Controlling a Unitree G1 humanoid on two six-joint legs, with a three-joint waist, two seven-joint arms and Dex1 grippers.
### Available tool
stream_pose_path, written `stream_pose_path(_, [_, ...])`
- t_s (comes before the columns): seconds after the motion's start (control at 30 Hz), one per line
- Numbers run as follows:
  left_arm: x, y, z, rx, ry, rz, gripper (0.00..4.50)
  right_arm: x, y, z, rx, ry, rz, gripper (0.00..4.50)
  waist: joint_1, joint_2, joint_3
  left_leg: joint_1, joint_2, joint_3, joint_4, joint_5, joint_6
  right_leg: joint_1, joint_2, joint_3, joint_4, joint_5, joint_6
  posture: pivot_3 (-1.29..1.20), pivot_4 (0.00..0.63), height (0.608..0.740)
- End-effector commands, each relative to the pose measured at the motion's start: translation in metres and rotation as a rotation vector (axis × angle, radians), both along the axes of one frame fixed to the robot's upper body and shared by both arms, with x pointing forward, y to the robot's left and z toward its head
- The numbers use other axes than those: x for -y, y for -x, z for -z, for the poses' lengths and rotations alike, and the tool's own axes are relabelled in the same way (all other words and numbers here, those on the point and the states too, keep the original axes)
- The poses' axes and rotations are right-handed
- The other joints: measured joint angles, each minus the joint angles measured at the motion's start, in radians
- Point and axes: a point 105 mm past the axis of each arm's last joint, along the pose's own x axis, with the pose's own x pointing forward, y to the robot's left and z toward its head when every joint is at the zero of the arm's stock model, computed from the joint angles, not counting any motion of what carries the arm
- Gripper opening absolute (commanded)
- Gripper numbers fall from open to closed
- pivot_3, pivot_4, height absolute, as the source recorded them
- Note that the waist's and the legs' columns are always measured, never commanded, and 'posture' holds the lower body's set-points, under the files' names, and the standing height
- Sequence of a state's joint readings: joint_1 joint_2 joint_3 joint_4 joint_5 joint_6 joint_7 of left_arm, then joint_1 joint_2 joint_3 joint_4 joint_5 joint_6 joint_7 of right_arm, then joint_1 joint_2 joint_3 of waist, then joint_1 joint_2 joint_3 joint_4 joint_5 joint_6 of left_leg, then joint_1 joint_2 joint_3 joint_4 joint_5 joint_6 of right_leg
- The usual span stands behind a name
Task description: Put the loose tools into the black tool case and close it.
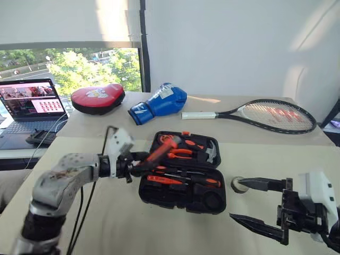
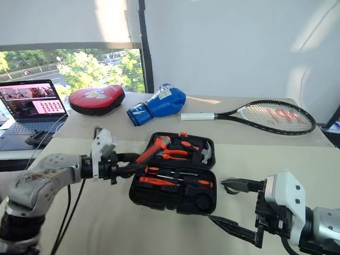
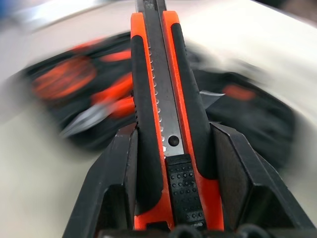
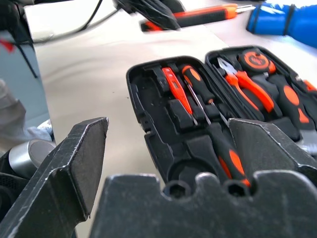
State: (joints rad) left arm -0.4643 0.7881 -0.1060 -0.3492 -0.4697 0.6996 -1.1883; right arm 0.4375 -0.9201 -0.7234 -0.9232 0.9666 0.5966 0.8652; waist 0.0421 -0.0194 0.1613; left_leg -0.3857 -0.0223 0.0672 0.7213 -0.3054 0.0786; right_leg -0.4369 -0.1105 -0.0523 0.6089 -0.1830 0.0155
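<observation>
Left wrist view shows the left gripper (image 3: 171, 163) clamped on the orange-black utility knife (image 3: 166, 99), carried just above the open black tool case (image 1: 183, 172), so the stowing step likely needs lowering it into a free recess, while the right gripper (image 1: 249, 204) hangs open beside the case.

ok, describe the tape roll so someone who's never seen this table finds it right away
Start at the open black tool case in the middle of the beige table. Just off the case's right edge, beside the right gripper, a small tape roll lies on the cloth. It is the one small round thing out there; the tools in the case are mostly long, with orange on them.
</observation>
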Motion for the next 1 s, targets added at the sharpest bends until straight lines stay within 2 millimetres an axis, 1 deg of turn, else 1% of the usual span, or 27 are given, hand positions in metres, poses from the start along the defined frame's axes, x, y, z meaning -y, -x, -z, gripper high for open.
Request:
stream_pose_path(0.03, [0.004, 0.001, 0.014, 0.025, -0.095, 0.178, 1.71, -0.002, 0.005, -0.007, 0.043, 0.011, 0.011, 4.5, -0.001, -0.002, 0.001, 0.0, 0.0, 0.0, 0.0, 0.0, 0.001, 0.0, 0.0, 0.0, 0.0, -0.001, -0.002, 0.0, 0.15, 0.74])
stream_pose_path(0.1, [0.005, -0.005, 0.024, 0.044, -0.15, 0.225, 1.71, -0.002, 0.009, -0.006, 0.041, 0.017, 0.023, 4.5, -0.001, -0.003, 0.002, -0.001, 0.001, 0.0, 0.001, -0.001, 0.002, 0.0, 0.0, 0.001, 0.0, -0.001, -0.002, 0.0, 0.15, 0.74])
stream_pose_path(0.17, [0.006, -0.008, 0.034, 0.056, -0.202, 0.272, 1.71, -0.002, 0.012, -0.006, 0.038, 0.015, 0.034, 4.5, 0.0, -0.003, 0.002, -0.001, 0.002, -0.001, 0.001, -0.004, 0.008, -0.001, 0.001, 0.002, 0.0, -0.001, -0.001, 0.0, 0.15, 0.74])
stream_pose_path(0.23, [0.009, -0.012, 0.04, 0.062, -0.226, 0.296, 1.71, -0.003, 0.015, -0.006, 0.037, 0.016, 0.044, 4.5, 0.001, -0.003, 0.002, -0.002, 0.002, -0.001, 0.001, -0.004, 0.009, -0.001, 0.0, 0.003, 0.0, 0.002, 0.004, 0.0, 0.15, 0.74])
stream_pose_path(0.3, [0.01, -0.013, 0.044, 0.064, -0.25, 0.321, 1.71, -0.003, 0.016, -0.007, 0.039, 0.018, 0.049, 4.5, 0.001, -0.003, 0.002, -0.002, 0.002, -0.001, 0.002, -0.005, 0.01, -0.001, 0.0, 0.003, 0.0, 0.002, 0.005, 0.0, 0.15, 0.74])
stream_pose_path(0.37, [0.011, -0.016, 0.047, 0.087, -0.27, 0.351, 1.71, -0.004, 0.017, -0.008, 0.039, 0.019, 0.054, 4.5, 0.0, -0.003, 0.002, -0.002, 0.002, -0.001, 0.004, -0.006, 0.012, 0.0, 0.0, 0.003, 0.0, 0.002, 0.005, 0.0, 0.15, 0.74])
stream_pose_path(0.53, [0.022, -0.022, 0.051, 0.12, -0.284, 0.404, 1.71, -0.004, 0.018, -0.008, 0.04, 0.022, 0.063, 4.5, 0.0, -0.003, 0.001, -0.002, 0.002, -0.001, 0.006, -0.006, 0.013, 0.001, 0.0, 0.003, 0.0, 0.002, 0.006, 0.0, 0.15, 0.74])
stream_pose_path(0.77, [0.035, -0.022, 0.06, 0.122, -0.301, 0.446, 1.71, -0.003, 0.019, -0.008, 0.034, 0.024, 0.073, 4.5, 0.0, -0.003, 0.001, -0.002, 0.002, -0.001, 0.006, -0.006, 0.013, 0.001, 0.0, 0.003, 0.001, 0.003, 0.007, 0.0, 0.15, 0.74])
stream_pose_path(0.93, [0.032, -0.022, 0.068, 0.121, -0.337, 0.445, 1.71, -0.001, 0.021, -0.007, 0.024, 0.026, 0.075, 4.5, 0.002, -0.003, 0.001, -0.001, 0.001, -0.002, 0.007, -0.007, 0.014, 0.003, 0.0, 0.003, 0.0, 0.002, 0.008, 0.0, 0.15, 0.74])
stream_pose_path(1.0, [0.031, -0.025, 0.067, 0.119, -0.334, 0.412, 1.71, 0.0, 0.022, -0.005, 0.013, 0.035, 0.079, 4.5, 0.002, -0.002, 0.001, 0.0, 0.002, -0.002, 0.007, -0.007, 0.014, 0.004, 0.0, 0.003, 0.0, 0.002, 0.009, 0.0, 0.15, 0.74])
